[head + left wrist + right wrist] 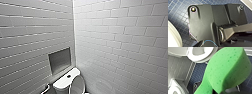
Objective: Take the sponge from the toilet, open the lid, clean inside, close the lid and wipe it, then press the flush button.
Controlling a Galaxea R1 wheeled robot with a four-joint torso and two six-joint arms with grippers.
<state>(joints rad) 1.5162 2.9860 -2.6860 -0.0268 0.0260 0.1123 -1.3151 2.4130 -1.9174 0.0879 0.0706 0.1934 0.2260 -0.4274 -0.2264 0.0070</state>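
Right wrist view: the sponge hangs in the air above the dark blue tiled floor, off to one side of the toilet bowl. Its lower end runs into the dark body of the right gripper, and I judge the fingers clamped on it there, since nothing else supports it.

Condition of the sponge: bright green, thick and pitted with small pores. It has a rounded edge with a waist pinched into it, and no dirt is apparent.

The bowl stands uncovered inside its white seat ring, which suits carrying the sponge towards it for cleaning.

Head view: the lid appears raised against the tank, and the flush button sits dark in the white tank top.

Left gripper: open or closed, I cannot tell.
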